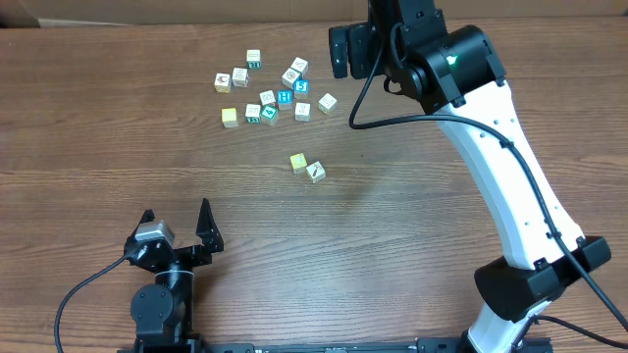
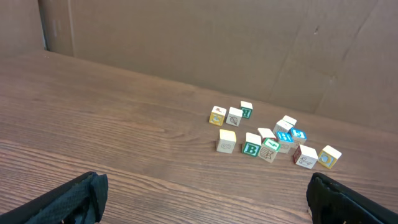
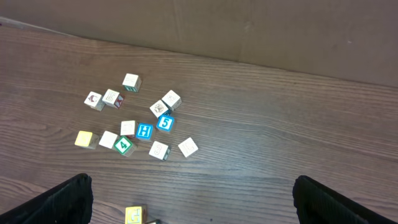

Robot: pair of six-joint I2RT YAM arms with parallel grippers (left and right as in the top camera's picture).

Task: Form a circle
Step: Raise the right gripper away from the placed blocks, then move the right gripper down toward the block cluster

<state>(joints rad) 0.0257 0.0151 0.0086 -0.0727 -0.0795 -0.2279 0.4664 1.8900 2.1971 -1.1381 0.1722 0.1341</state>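
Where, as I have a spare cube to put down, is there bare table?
Bare: the left side of the table, from the left hand up to the bunch; also the strip between the pair and the right arm. Crowded: the bunch itself, cubes nearly touching.

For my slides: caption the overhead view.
Left hand and right hand open, empty; cube pair lies apart from the scattered bunch on the table.

White right arm (image 1: 505, 176), black left pincer (image 1: 177, 211)
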